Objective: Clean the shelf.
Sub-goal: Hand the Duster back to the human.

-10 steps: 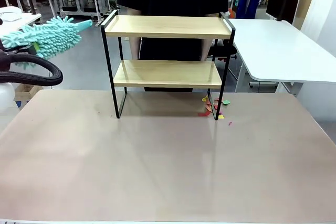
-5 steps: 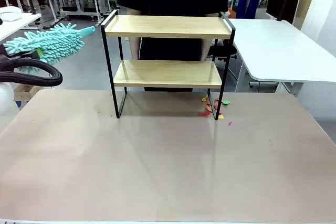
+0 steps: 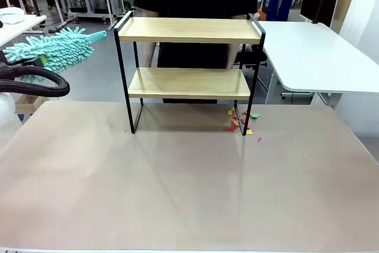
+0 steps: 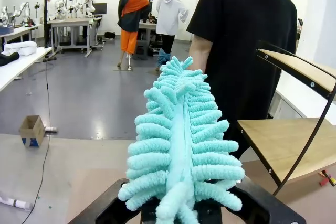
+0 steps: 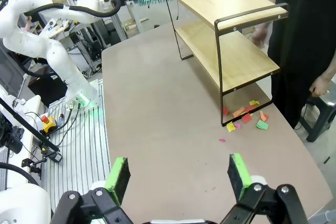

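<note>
Left end effector (image 4: pixel 181 213) pinched on soft, light duster (image 3: pixel 56 45) left of rigid shelf (image 3: pixel 188 57); right end effector (image 5: pixel 178 174) spread; sweep boards gently, never grasp frame.

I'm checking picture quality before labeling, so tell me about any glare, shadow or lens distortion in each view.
Front view: sharp, even light; the shelf casts a soft shadow on the table, which carries a faint sheen. Left wrist view: the duster is crisp up close, the shelf's frame leans from the wide lens. Right wrist view: strong wide-angle bowing, table edges curve; the paper scraps stay clear.
</note>
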Controlling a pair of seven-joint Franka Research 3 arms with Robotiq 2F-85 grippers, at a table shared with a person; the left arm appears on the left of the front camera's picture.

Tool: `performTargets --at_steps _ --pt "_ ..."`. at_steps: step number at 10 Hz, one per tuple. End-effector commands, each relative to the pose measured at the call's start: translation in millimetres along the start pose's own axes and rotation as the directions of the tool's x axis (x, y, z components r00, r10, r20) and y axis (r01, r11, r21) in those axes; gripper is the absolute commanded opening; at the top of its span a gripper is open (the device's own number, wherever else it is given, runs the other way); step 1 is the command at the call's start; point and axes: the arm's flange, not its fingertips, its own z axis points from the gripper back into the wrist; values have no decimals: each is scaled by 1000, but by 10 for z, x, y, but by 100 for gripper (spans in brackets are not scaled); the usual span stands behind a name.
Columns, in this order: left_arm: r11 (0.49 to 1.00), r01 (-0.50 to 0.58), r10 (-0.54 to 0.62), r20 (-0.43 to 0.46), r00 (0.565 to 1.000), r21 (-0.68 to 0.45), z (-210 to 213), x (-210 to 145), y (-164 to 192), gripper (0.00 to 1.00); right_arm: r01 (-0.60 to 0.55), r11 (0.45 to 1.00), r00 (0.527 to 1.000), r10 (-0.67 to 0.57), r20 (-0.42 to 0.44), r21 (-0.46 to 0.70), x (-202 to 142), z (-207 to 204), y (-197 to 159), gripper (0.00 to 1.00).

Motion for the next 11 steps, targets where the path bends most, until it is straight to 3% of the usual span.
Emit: performTargets --at_steps 1,11 --pt "1000 23 -23 12 1000 2 -3 29 15 17 -13 1000 1000 13 -7 1 6 13 31 100" --pt "1000 23 -23 12 1000 2 -3 29 15 17 -13 1000 1000 13 -7 1 6 13 31 100"
